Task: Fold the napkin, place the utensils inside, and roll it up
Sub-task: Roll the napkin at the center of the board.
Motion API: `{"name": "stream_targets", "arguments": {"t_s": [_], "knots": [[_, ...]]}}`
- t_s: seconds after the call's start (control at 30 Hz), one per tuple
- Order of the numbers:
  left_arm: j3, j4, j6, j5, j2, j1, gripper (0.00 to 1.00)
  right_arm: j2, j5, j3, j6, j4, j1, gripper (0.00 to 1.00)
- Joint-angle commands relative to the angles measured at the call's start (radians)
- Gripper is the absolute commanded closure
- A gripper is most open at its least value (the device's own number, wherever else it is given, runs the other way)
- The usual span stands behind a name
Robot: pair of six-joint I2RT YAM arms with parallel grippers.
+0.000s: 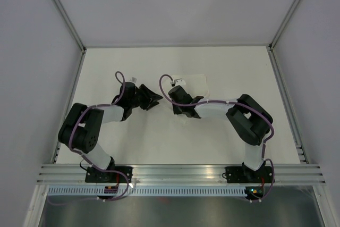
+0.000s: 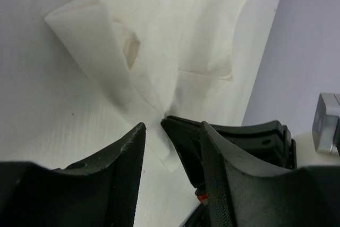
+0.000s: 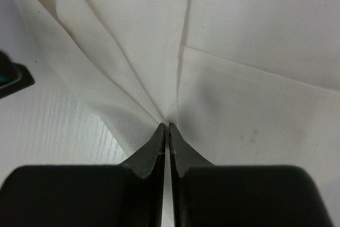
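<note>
**Supervisor:** State of the tools, please.

**Inspector:** The right gripper (image 3: 169, 126) is closed to a hairline, with a pinch of the napkin (image 3: 239, 51) caught at its very tips. The left gripper (image 2: 172, 126) stands about half open and grips nothing. The pinched point of cloth and the right gripper's tips lie just ahead of its gap.

**Supervisor:** Where does the cloth lie?

**Inspector:** It fans out beyond the right gripper's tips, with creases running back to the pinch. From the left gripper it rises ahead as a loose peak, one flap doubled over another. The rest lies on the table (image 2: 48, 131).

**Supervisor:** Is the fold complete?

**Inspector:** In my judgement, no. The layers overlap, but the edges are not squared and the cloth is gathered rather than flat. I class the fold as under way.

**Supervisor:** And the utensils?

**Inspector:** None found in any view, neither on the cloth nor beside either tool. I cannot say where they are.

**Supervisor:** What is outstanding?

**Inspector:** Laying the fold flat, placing the utensils inside, and the whole of the rolling. I rate the task as early stage.
</note>
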Motion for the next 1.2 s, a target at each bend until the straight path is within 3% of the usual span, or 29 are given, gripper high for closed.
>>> {"name": "stream_targets", "arguments": {"t_s": [0.0,0.23,0.73,0.83,0.97,1.17], "knots": [[-0.079,0.089,-0.034,-0.046,-0.102,0.001,0.48,0.083,-0.021,-0.047,0.057,-0.106,0.006,0.91],[-0.136,0.111,-0.031,-0.039,-0.087,0.000,0.47,0.117,-0.037,-0.023,0.083,-0.131,0.006,0.94],[-0.067,0.080,-0.071,-0.103,0.075,-0.022,0.56,0.146,-0.058,-0.049,0.086,-0.116,0.006,1.00],[-0.055,0.128,-0.068,-0.082,0.075,-0.023,0.63,0.146,-0.063,-0.046,0.080,-0.116,0.006,0.99],[-0.015,0.096,-0.034,-0.091,0.044,-0.025,0.64,0.149,-0.066,-0.041,0.074,-0.114,0.006,1.00],[0.094,-0.091,-0.004,-0.125,0.081,-0.025,0.66,0.154,-0.072,-0.040,0.068,-0.113,0.006,1.00]]}}
